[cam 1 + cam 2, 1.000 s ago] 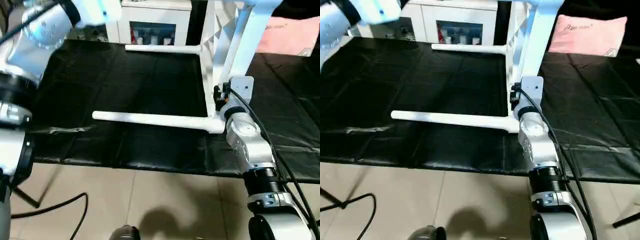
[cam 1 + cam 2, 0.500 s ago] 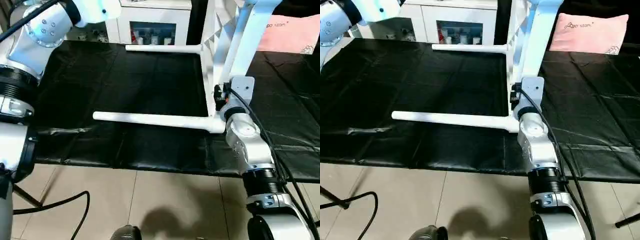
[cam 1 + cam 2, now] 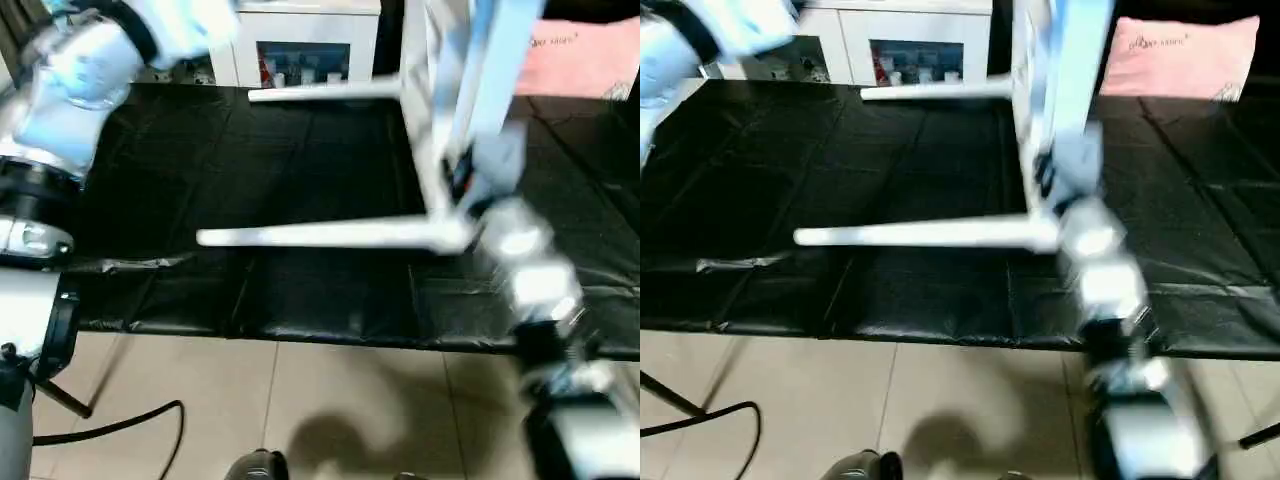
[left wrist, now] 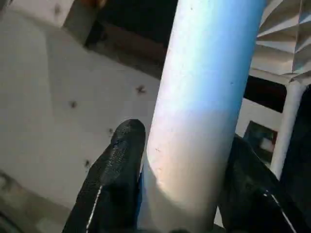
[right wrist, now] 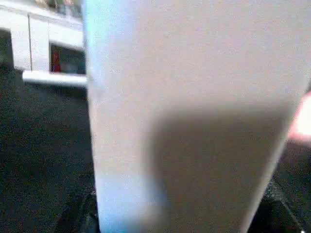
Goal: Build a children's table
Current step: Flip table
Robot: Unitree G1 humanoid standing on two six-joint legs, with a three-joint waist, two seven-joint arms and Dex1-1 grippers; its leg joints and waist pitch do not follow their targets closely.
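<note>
Tabletop (image 3: 440, 90) tilts slightly on the worktop (image 3: 250, 170); left jaws (image 4: 180, 194) clamp a leg (image 4: 204, 97), right jaws are closed. A jerk could topple the tabletop.

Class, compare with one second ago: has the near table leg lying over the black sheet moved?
Yes. Against the black sheet's front edge in the left eye view, the near leg has swung: its socket end rose, so it now lies level instead of sloping down to the right.

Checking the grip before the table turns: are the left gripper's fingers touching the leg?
Touching. In the left wrist view both black fingers press against the sides of the white leg, no gap on either side.
</note>
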